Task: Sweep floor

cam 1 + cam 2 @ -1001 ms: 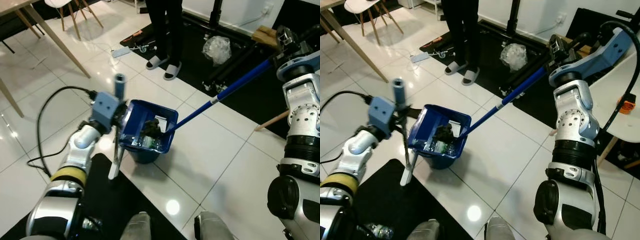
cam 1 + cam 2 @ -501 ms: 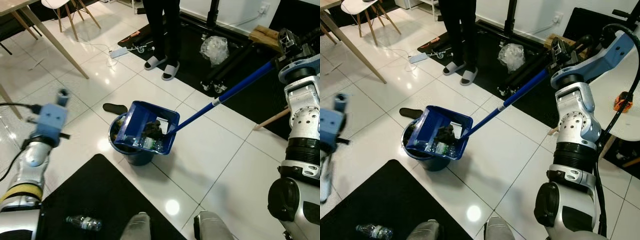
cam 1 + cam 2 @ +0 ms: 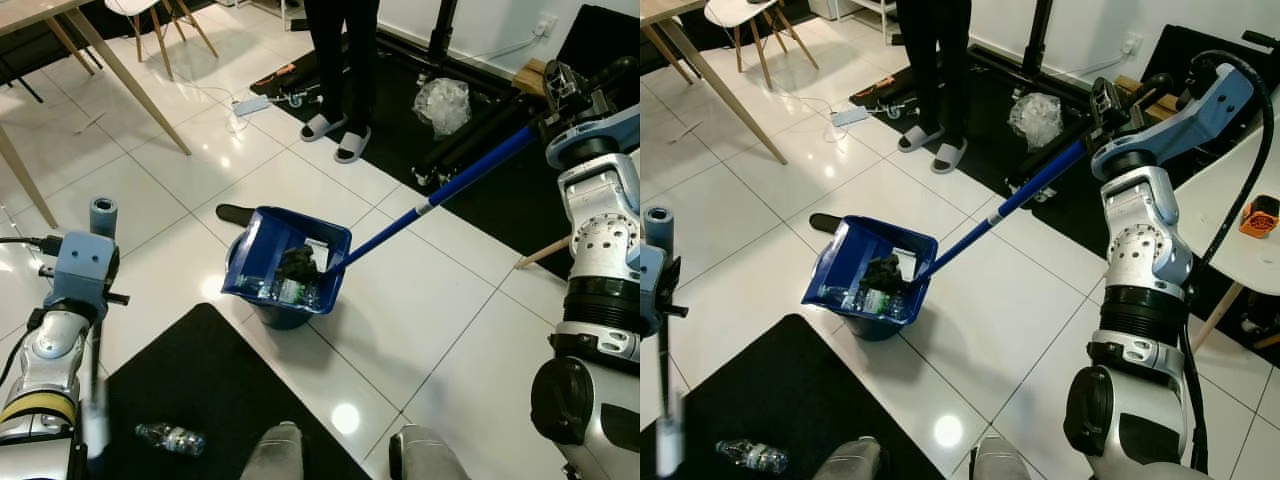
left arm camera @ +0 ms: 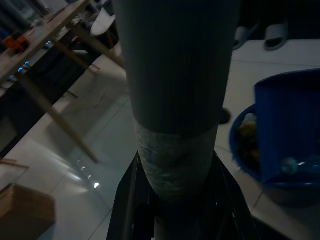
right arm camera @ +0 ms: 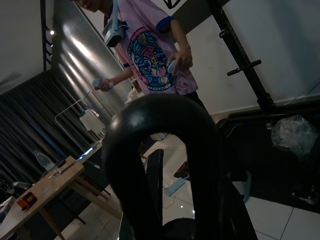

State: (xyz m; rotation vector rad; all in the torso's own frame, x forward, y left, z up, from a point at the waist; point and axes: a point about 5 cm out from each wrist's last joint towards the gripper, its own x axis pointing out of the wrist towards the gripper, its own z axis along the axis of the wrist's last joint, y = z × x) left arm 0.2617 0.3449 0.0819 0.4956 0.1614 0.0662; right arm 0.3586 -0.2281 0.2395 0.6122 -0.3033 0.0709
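Note:
A blue dustpan hangs tilted over a round blue bin, with dark trash and a clear bottle lying in it. Its long blue handle rises to my right gripper, which is shut on it at the upper right. At the far left, my left gripper is shut on the grey broom handle, which runs down past the wrist, blurred, over the black mat. The left arm stands well to the left of the bin. The broom's head is hidden.
A plastic bottle lies on the black mat near my feet. A person in slippers stands beyond the bin. A dark shoe sole lies left of the bin. Table legs, a chair and a plastic bag stand farther off.
My left arm has swung the broom away from the bin, leftward and toward me, uncovering the bottle on the mat. The dustpan stays tilted over the bin.

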